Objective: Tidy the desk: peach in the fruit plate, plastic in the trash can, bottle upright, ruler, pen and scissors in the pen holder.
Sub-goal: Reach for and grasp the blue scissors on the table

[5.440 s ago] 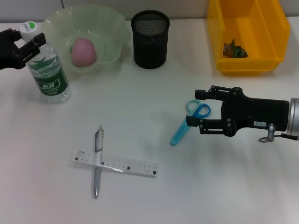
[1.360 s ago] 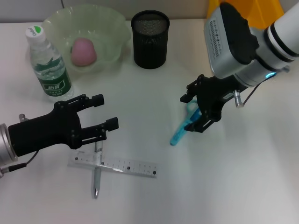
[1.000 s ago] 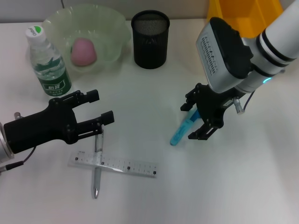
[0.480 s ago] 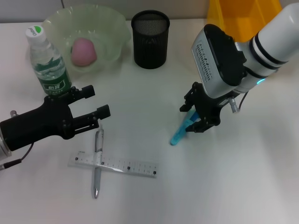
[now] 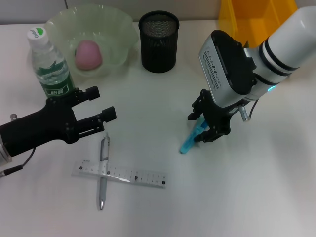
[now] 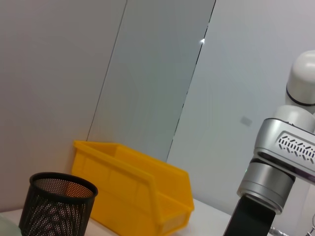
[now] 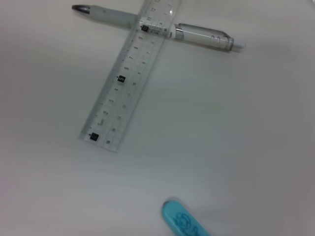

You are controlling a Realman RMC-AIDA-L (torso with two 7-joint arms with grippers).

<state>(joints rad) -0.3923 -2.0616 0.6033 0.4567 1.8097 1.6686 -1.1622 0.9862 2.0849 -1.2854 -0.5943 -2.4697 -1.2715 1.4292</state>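
My right gripper (image 5: 200, 127) points down over the scissors (image 5: 189, 142), open, one finger on each side of the handles, which it hides. Only the light blue blade cover (image 7: 181, 222) shows. My left gripper (image 5: 100, 104) hovers open and empty just left of the pen's top end, below the bottle. The pen (image 5: 103, 171) lies across the clear ruler (image 5: 121, 174), as the right wrist view also shows: ruler (image 7: 129, 78), pen (image 7: 199, 36). The bottle (image 5: 52, 66) stands upright. The peach (image 5: 88, 54) sits in the fruit plate (image 5: 120, 27). The plastic is hidden.
The pen holder (image 5: 158, 42) stands at the back centre, also pen holder (image 6: 55, 205). The trash can (image 5: 247, 17) is at the back right, mostly behind my right arm, also trash can (image 6: 134, 195). The desk (image 5: 148, 212) is bare white in front.
My right gripper came down over the scissors' handles and edged left, its fingers looking closer together. My left gripper moved right, toward the pen. The scissors, pen and ruler stayed put.
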